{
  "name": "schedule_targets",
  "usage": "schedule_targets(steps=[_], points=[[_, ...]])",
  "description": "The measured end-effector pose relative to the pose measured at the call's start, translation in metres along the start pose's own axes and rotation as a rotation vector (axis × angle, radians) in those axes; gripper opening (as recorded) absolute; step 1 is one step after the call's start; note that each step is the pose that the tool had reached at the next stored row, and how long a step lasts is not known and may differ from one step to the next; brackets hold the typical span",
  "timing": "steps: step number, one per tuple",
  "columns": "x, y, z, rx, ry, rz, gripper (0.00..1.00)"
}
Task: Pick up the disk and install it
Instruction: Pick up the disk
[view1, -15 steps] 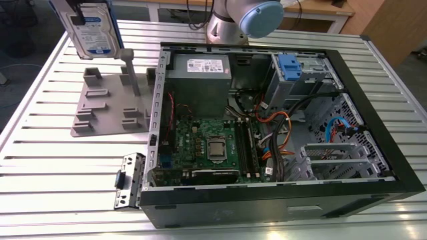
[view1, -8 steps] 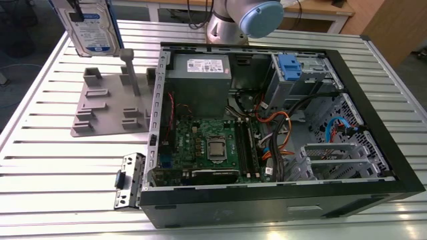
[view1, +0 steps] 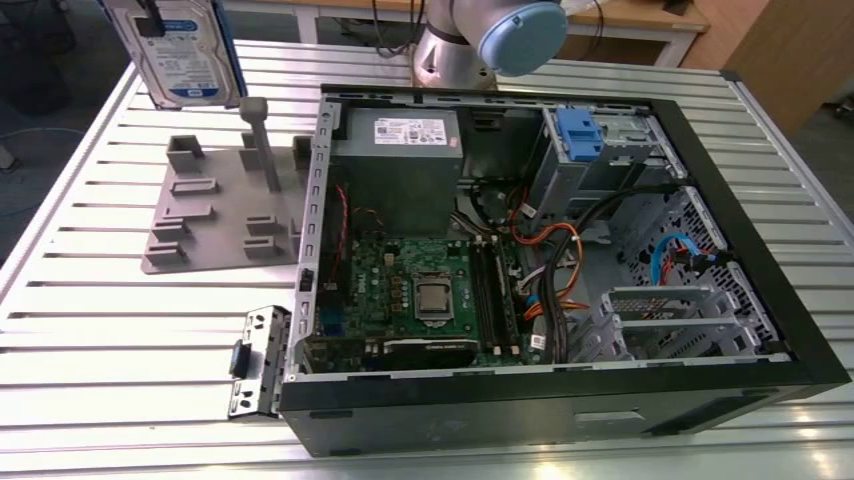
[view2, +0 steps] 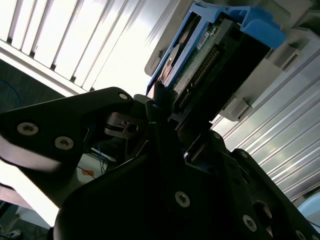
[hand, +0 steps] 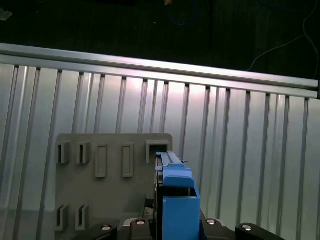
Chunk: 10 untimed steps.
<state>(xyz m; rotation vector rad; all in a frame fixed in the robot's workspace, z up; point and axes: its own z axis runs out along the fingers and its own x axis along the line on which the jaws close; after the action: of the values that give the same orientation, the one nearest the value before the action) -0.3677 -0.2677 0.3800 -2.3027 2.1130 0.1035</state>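
The disk (view1: 174, 50) is a silver drive with a white-and-blue label in a blue carrier frame. It hangs upright in the air at the exterior view's far left, above the grey holder plate (view1: 220, 215). In the second wrist view my gripper (view2: 165, 110) is shut on one end of the disk (view2: 210, 55), its black fingers (view2: 155, 107) clamping both faces. In the first wrist view the disk (hand: 176, 200) shows edge-on, rising from the gripper (hand: 172, 222) over the holder plate (hand: 110, 185). The open computer case (view1: 747, 270) lies to the exterior view's right of the plate.
The holder plate carries several slotted blocks and a tall post (view1: 260, 140). Inside the case are a grey power supply box (view1: 396, 165), a green motherboard (view1: 414, 295), cables, and a drive bay with a blue latch (view1: 577, 130). The arm's base (view1: 467, 45) stands behind the case on the slatted table (view1: 107, 330).
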Motion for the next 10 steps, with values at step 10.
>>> schedule_targets(steps=[10], points=[[-0.0005,0.0003,-0.009,0.0,-0.0002,0.0,0.36]])
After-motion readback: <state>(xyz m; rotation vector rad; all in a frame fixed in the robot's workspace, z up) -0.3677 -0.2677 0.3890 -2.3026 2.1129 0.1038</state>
